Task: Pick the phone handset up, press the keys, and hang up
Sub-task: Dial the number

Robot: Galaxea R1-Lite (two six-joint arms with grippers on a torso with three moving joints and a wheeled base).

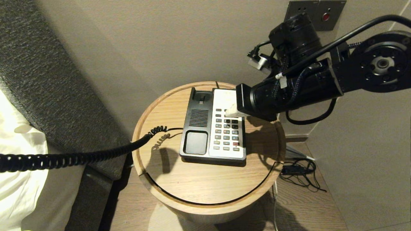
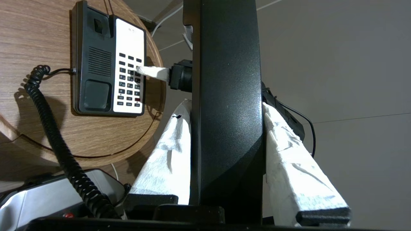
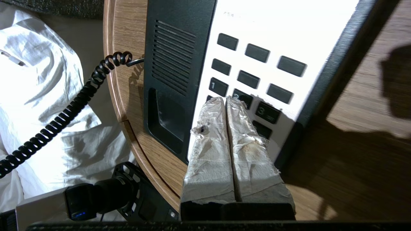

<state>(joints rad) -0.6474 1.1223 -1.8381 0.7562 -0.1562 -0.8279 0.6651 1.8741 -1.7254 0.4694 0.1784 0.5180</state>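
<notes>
Round wooden table [image 1: 205, 179] — beside bed, seemingly.

- The phone base [image 3: 257, 64] carries dark keys; "1" [image 3: 218, 86] and "3" [image 3: 267, 112] read clearly in white.
- Small print at the top of its white panel is too faint to read.
- Other key labels are illegible.

Round wooden surface [image 1: 205, 183] at picture centre, black-and-white phone base [image 1: 213, 128] on it, cradle empty. Coiled cord [image 1: 80, 157] running from the base's left side out toward 9 o'clock, off frame. Right arm entering from 3 o'clock, right hand [image 1: 231, 111] with white-wrapped tips over the upper keys [image 1: 226, 131]. Bed [image 1: 13, 166] at 8 o'clock, wall panel [image 1: 316, 12] at 1 o'clock.
</notes>
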